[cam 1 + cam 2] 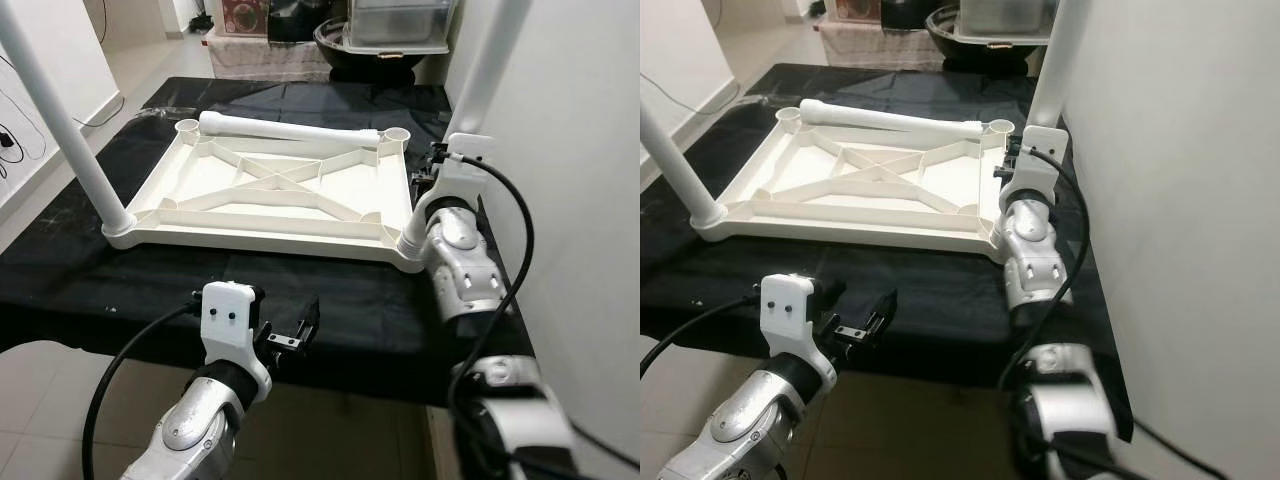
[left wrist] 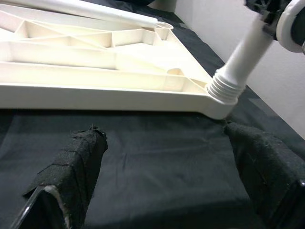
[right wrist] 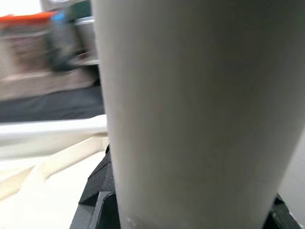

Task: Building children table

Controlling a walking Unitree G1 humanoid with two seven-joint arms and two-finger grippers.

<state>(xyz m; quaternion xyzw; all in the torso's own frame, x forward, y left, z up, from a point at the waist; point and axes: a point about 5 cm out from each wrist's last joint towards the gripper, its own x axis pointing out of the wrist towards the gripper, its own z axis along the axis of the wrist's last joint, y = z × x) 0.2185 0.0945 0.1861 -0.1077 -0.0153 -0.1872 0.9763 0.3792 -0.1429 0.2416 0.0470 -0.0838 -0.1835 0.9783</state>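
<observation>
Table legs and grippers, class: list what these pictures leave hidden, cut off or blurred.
1. Tops of both standing legs, near-left leg and near-right leg: cut off by the top edge in the eye views.
2. Right gripper: its grip is hidden behind its wrist; the right wrist view is blocked by the leg.
3. Clutter behind the tabletop: blurred in the right wrist view.
4. Left gripper: finger bases cut off by the bottom edge in the left wrist view.

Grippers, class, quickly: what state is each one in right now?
Left gripper: jaws open, holding nothing, above the black cloth.
Right gripper: jaws shut around the upright white table leg.
</observation>
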